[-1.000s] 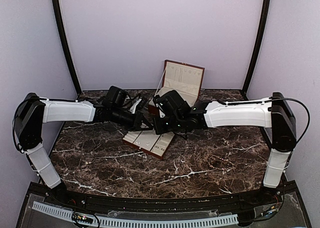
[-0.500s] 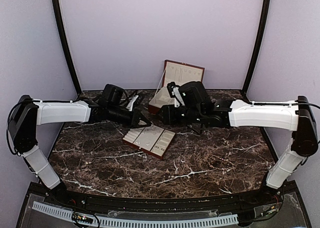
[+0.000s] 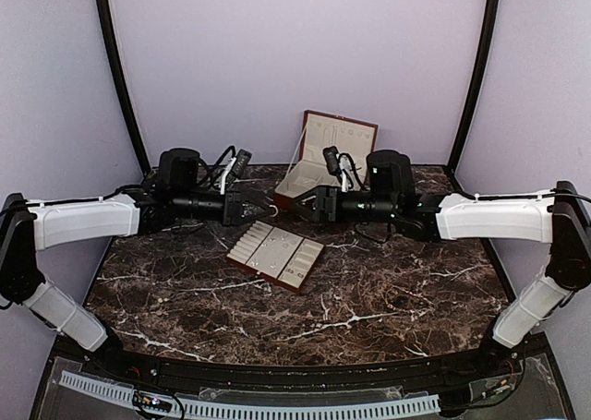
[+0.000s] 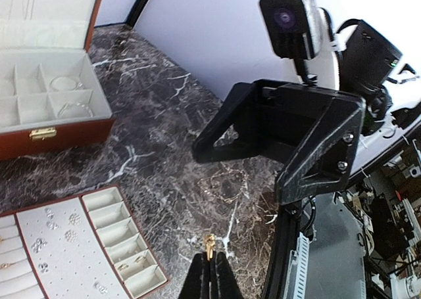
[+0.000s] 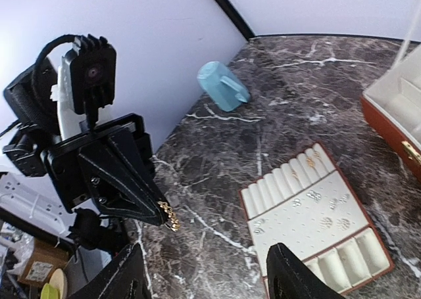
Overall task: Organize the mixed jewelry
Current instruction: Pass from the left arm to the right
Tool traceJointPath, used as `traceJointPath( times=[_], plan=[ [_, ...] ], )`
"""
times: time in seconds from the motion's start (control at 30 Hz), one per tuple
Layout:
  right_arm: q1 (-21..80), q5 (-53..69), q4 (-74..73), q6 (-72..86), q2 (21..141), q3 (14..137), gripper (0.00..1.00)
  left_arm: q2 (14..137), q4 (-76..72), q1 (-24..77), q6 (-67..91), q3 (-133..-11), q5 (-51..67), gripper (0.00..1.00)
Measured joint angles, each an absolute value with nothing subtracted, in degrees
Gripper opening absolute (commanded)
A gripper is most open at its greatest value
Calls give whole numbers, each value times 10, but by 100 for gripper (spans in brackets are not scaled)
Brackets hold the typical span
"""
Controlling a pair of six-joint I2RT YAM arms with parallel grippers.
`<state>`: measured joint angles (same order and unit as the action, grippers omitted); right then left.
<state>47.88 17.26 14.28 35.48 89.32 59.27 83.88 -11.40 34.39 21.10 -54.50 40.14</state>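
The left tool is closed on a small gold hoop, held off the table near the compartment tray. The right tool, clamped a second ago, now stands open and empty. Both arms have withdrawn from the tray. Probable meaning: the handover is complete and the piece still needs placing.

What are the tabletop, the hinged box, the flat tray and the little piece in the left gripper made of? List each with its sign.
Tabletop: polished marble or marble-look laminate, dark brown with white veins.
Hinged box: red-brown leatherette or lacquered wood, unclear; brass-coloured clasp.
Flat tray: cream, matte, probably soft fabric lining.
Hoop: shiny gold-coloured metal.
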Motion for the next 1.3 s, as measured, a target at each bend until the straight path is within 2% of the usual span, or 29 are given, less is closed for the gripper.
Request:
traceJointPath(
  times=[0.43, 0.7, 1.0, 1.3],
  plan=[
    [480, 349, 220, 371, 909, 622, 39, 808, -216, 344, 211, -519, 507, 0],
    [484, 393, 222, 371, 935, 642, 21, 808, -227, 344, 212, -517, 527, 0],
    [486, 408, 228, 382, 940, 642, 13, 808, -227, 347, 212, -516, 534, 0],
    [487, 413, 227, 380, 943, 643, 1, 808, -227, 349, 213, -516, 533, 0]
  ],
)
